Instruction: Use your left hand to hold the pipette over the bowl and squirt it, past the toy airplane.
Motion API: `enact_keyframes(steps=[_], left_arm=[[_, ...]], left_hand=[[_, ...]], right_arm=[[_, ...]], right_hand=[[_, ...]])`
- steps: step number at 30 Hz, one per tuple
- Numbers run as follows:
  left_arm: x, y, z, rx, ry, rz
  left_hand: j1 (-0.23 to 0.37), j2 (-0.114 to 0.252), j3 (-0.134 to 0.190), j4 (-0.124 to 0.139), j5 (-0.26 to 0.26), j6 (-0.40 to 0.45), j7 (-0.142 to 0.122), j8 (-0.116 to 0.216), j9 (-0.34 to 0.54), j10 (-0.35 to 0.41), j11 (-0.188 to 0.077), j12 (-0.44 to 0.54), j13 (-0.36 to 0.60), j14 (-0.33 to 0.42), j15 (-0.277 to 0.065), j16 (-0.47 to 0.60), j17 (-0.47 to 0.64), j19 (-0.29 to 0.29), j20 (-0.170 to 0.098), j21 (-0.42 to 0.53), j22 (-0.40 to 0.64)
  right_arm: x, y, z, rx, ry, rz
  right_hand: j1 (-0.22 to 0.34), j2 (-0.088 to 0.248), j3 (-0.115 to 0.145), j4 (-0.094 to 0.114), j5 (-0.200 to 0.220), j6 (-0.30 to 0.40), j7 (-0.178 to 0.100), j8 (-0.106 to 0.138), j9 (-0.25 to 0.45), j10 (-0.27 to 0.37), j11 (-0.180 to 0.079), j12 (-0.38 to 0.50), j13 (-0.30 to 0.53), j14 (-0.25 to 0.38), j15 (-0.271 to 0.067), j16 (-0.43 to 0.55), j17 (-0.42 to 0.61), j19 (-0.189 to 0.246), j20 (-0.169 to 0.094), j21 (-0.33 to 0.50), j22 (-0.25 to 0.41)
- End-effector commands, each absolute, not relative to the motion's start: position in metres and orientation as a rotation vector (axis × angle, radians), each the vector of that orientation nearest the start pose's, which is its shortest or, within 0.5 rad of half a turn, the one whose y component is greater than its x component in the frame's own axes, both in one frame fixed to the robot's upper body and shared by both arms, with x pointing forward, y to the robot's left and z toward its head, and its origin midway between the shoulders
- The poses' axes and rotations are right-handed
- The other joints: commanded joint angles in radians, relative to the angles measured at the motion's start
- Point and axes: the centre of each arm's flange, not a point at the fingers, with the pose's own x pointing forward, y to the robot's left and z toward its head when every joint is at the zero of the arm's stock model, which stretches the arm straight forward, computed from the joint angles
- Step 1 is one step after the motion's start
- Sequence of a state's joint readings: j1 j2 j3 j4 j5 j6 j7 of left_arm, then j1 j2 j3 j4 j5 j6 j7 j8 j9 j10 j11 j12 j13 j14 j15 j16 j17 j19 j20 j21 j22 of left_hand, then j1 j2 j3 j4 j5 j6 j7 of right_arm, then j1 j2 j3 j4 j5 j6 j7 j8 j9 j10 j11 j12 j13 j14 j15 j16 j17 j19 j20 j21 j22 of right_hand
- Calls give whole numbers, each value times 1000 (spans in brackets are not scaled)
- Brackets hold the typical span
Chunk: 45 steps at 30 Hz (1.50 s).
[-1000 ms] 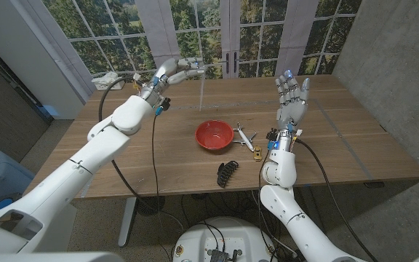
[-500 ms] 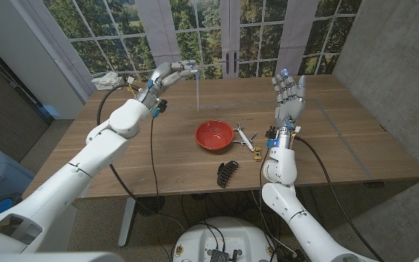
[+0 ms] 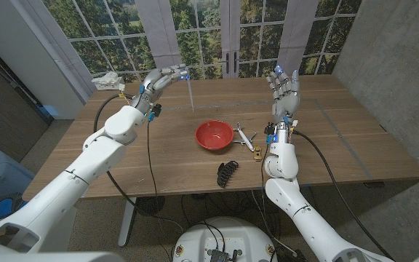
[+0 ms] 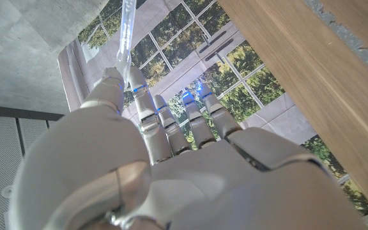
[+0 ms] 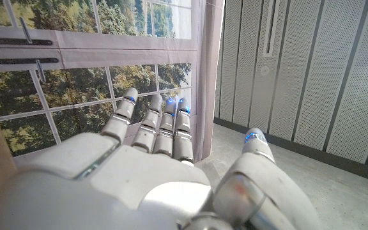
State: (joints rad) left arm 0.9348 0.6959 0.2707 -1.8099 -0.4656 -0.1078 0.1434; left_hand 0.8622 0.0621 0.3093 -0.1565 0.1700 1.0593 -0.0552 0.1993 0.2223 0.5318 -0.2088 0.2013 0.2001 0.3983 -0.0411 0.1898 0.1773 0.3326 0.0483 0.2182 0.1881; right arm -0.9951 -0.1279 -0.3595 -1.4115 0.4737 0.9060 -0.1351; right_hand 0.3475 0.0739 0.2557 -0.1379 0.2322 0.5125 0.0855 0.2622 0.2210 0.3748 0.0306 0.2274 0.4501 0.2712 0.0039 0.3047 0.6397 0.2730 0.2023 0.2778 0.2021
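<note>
Head view: red bowl [image 3: 214, 135] holds nothing visible.

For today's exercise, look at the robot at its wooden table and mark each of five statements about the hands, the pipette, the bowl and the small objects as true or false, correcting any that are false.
1. The left hand holds the pipette. True.
2. The pipette's tip hangs directly over the red bowl. False: in the head view it hangs beyond the bowl, toward the windows and to the robot's left.
3. The right hand grips the toy airplane. False: it is raised with fingers spread, holding nothing; the airplane lies on the table.
4. The toy airplane lies on the bowl's right-hand side. True.
5. The black hair clip sits inside the bowl. False: it lies on the table, nearer the robot than the bowl.
</note>
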Motion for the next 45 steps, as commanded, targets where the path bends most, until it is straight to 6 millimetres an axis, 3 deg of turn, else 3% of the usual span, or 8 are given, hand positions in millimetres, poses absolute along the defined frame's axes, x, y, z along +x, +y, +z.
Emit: enact_keyframes(steps=[1, 22, 45], left_arm=[[565, 291, 64, 152, -742, -136], [586, 314, 49, 95, -667, -69], [601, 352, 23, 72, -571, 73]], left_hand=[[-3, 8, 3, -2, 3, 3, 6, 4, 1, 0, 5, 4, -1, -3, -117, -1, -1, 2, 8, 0, 3], [-7, 11, 2, -2, 2, -2, 12, 2, 0, -1, 8, 5, -1, -6, -112, -2, -1, -1, 8, 0, 4], [-7, 13, 3, -5, 2, -12, 16, 0, -2, 0, 12, 6, -1, -7, -108, -2, -2, -3, 8, 0, 4]], right_arm=[[559, -177, -1, 338, -1089, 156], [581, -176, 11, 201, -955, 172], [601, -167, 16, 137, -873, 167]], right_hand=[[-5, -2, 2, -8, 0, 0, -4, 0, 4, -3, 2, -1, -1, 0, 3, -2, 0, 0, -3, -1, 3], [-5, 1, 6, -10, 1, -3, 2, -5, 5, -4, 11, -2, -1, -3, 15, -5, 0, -7, -7, -4, 3], [-3, 6, 13, -12, 3, -10, 11, -10, 8, -10, 19, -3, -1, -8, 23, -8, 1, -18, -4, -8, 4]])
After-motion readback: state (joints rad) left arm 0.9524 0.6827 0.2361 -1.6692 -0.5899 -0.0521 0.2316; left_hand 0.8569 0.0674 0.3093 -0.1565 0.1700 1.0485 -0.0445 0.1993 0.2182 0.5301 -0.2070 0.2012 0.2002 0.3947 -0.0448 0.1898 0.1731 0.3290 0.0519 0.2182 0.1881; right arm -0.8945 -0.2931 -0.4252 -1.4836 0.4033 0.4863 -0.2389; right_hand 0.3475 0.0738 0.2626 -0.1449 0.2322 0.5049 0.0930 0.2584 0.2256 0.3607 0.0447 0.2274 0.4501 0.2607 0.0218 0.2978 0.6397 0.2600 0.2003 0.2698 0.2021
